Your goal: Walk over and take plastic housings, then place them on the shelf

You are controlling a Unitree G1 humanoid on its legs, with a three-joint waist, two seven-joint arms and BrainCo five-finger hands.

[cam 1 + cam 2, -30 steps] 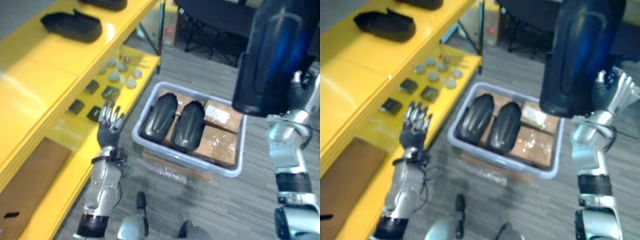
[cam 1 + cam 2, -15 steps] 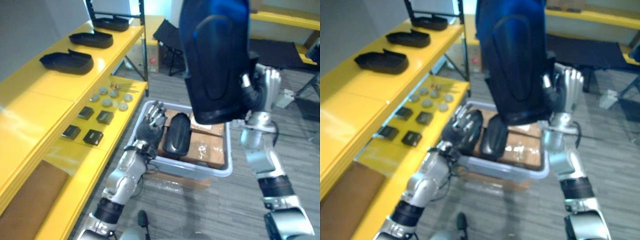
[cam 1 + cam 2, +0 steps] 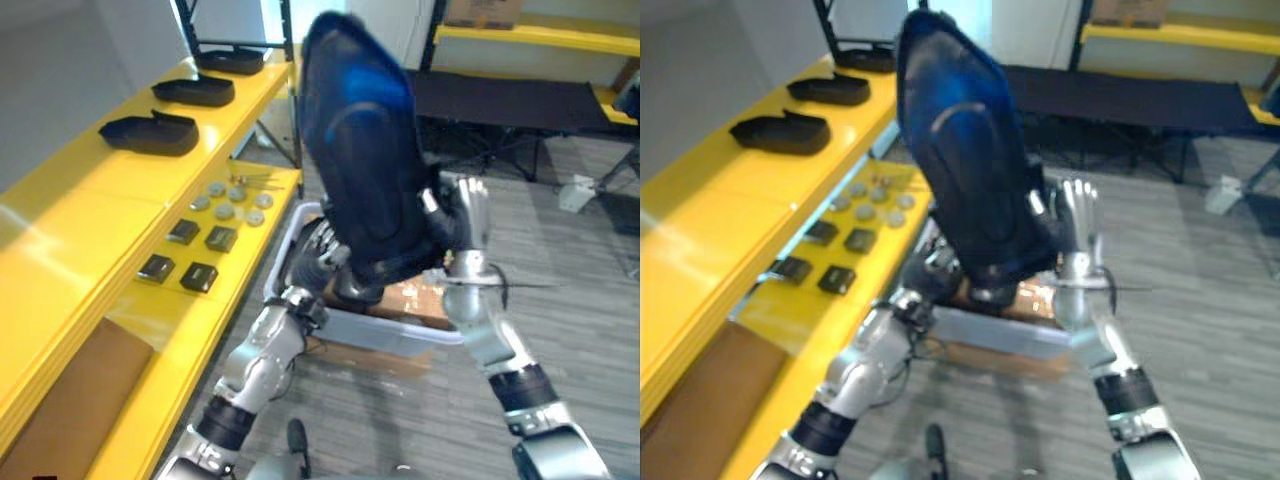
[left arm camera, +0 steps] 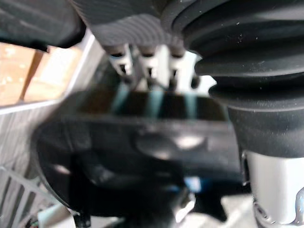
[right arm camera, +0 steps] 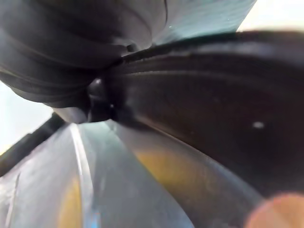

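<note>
A large dark plastic housing (image 3: pixel 362 150) stands tilted in the air over a grey bin (image 3: pixel 375 331). My right hand (image 3: pixel 462 222) is shut on the housing's lower right edge, fingers upright behind it and thumb on its face. My left hand (image 3: pixel 318 247) reaches up from the lower left, and its straight fingers (image 4: pixel 151 71) touch the housing's lower end. A second dark housing (image 3: pixel 352 287) lies in the bin, mostly hidden. Three more housings (image 3: pixel 150 133) (image 3: pixel 195 91) (image 3: pixel 230 60) lie along the top of the yellow shelf (image 3: pixel 70 210).
The shelf's lower level carries black square parts (image 3: pixel 200 275), grey discs (image 3: pixel 232 200) and a brown cardboard sheet (image 3: pixel 70 400). Cardboard boxes (image 3: pixel 418 300) fill the bin's right side. A black folding cot (image 3: pixel 500 100) stands behind on the grey floor.
The held housing has swung left and tilted, now over the bin. My left hand has risen from beside the shelf to the housing's lower end. The camera has shifted.
</note>
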